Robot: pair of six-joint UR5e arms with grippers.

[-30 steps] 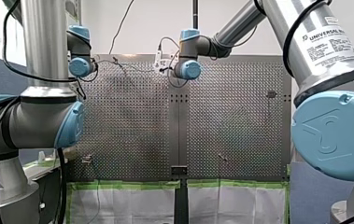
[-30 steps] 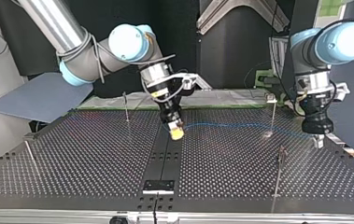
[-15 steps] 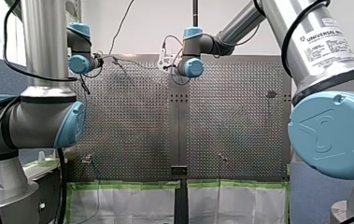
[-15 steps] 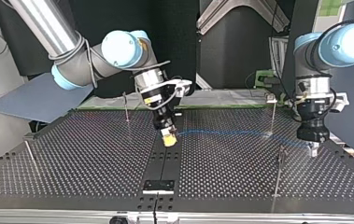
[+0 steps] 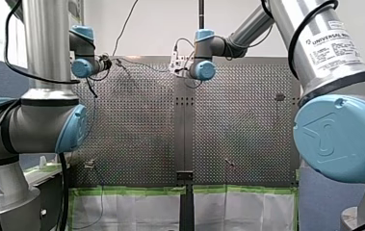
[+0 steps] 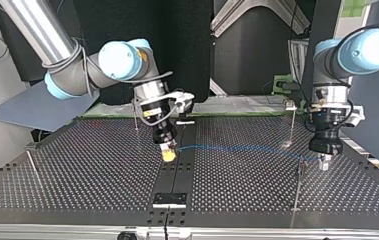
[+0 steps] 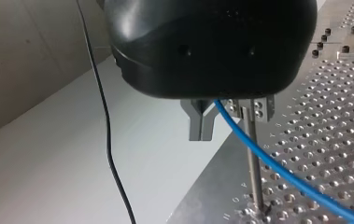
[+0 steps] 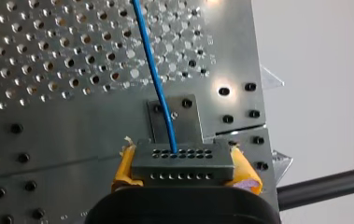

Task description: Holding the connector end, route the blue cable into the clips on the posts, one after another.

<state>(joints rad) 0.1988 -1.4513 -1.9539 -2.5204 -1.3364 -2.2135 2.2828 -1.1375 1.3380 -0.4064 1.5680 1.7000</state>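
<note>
Routing seems barely begun. The right claw (image 6: 168, 155) is clamped on the connector (image 8: 182, 161), and the blue cable (image 6: 237, 147) runs toward three o'clock in the top view to the left claw (image 6: 323, 161). I cannot tell that claw's grip, or whether the post (image 6: 297, 185) beside it holds the cable.

- In the top view, the robot's right gripper (image 6: 168, 154) hangs over the middle of the table (image 6: 77, 190), and its left gripper (image 6: 323, 161) hangs near the table's right edge.
- The cable (image 6: 242, 148) stretches between both grippers, above the table.
- The connector (image 8: 182, 161) sits between the right gripper's pads.
- A near post (image 6: 298, 185) stands just beside the left gripper, and a far post (image 6: 292, 125) stands behind it.
</note>
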